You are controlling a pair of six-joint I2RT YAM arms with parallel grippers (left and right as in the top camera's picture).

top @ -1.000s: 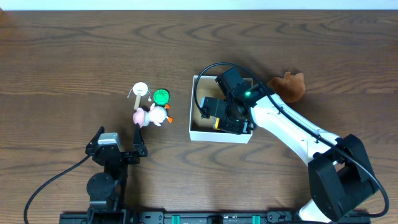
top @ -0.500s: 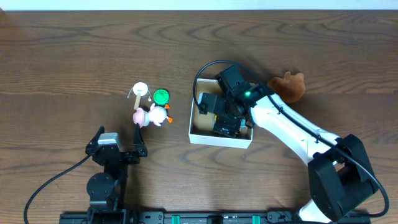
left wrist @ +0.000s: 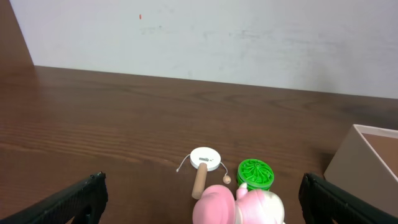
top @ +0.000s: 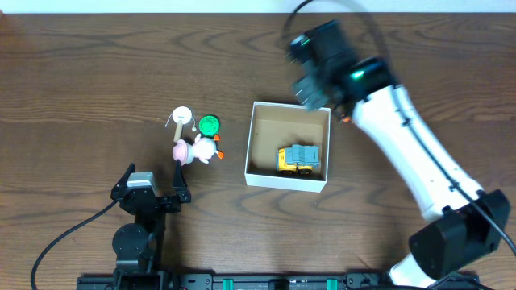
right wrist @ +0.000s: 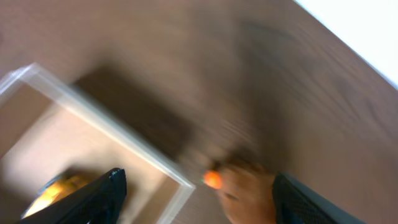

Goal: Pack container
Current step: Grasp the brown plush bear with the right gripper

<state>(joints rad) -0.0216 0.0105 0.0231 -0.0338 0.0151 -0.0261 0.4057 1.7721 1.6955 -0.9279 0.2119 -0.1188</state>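
Note:
The container, a shallow white-walled box with a tan inside, sits mid-table and holds a yellow and grey toy truck. My right gripper is open and empty, raised above the box's far right corner. The right wrist view is blurred; it shows the open right gripper, the box rim and a brown plush toy with an orange spot beside the box. My left gripper is open and empty near the front edge. It is also open in the left wrist view.
A pink and white plush, a green round toy and a white disc with a wooden stick lie left of the box. They lie just ahead of the left gripper in its wrist view: plush, green toy, disc.
My right gripper has let go of the toy truck inside the box and has risen and moved toward the far right. The left arm has not moved.

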